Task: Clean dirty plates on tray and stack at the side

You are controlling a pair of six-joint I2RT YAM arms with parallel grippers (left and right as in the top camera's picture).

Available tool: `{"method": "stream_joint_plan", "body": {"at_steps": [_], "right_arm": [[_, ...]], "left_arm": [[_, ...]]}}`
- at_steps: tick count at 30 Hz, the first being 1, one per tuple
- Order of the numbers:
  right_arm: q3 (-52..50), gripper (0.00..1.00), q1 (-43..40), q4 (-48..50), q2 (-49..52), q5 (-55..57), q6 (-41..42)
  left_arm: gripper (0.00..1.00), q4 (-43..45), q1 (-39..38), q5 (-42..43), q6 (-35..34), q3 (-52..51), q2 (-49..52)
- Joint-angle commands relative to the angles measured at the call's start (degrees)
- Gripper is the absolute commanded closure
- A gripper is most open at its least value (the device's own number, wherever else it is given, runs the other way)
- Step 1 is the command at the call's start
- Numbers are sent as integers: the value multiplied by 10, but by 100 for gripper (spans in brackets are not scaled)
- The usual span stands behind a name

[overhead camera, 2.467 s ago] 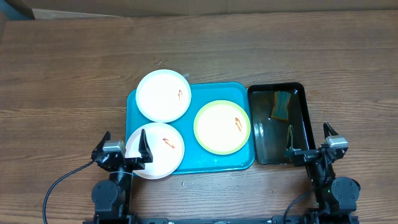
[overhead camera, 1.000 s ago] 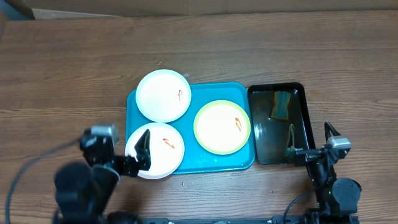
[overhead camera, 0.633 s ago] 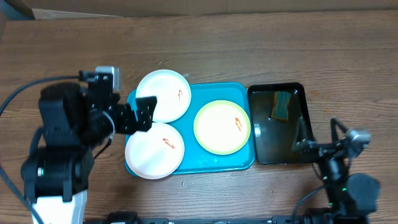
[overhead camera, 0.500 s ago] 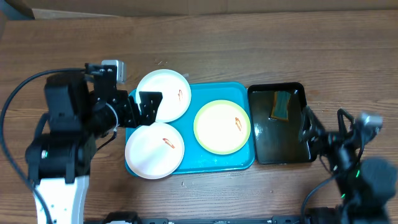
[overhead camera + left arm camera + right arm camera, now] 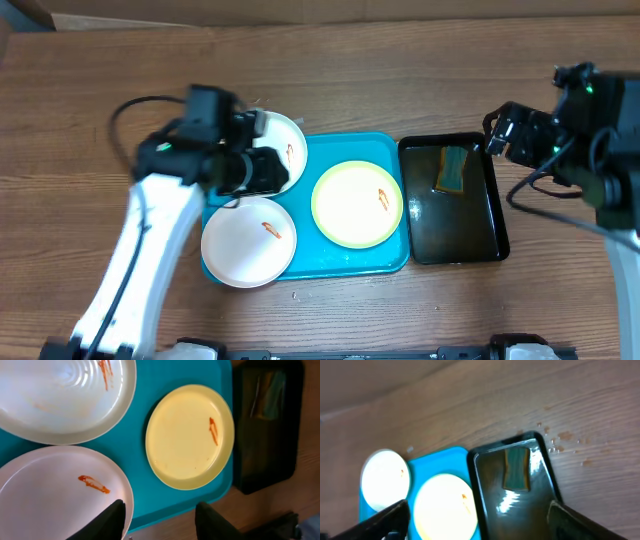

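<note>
My left arm (image 5: 150, 240) hides part of the far white plate (image 5: 288, 150). My left claw (image 5: 160, 506) gapes empty over the smooth turquoise tray (image 5: 385, 262), which also holds the near white plate (image 5: 248, 240) and the yellow plate (image 5: 357, 204), all round and smeared. My right claw (image 5: 478, 506) gapes near the glossy black basin (image 5: 530, 510).
</note>
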Motion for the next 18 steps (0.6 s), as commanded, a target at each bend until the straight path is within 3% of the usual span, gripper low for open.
{"method": "stream_joint_plan", "body": {"at_steps": [1,4,18], "right_arm": [[10,17,2,-31,37,0,-31],[7,18,2,-62,85,3,-33],[-30,24,31,-38,287,22,-50]], "left_arm": [[49,12,-47,-81,-35,-5,52],[45,35,-78,-100,-43,-5,97],[52,94,-123,-116,-52,-5,239]]}}
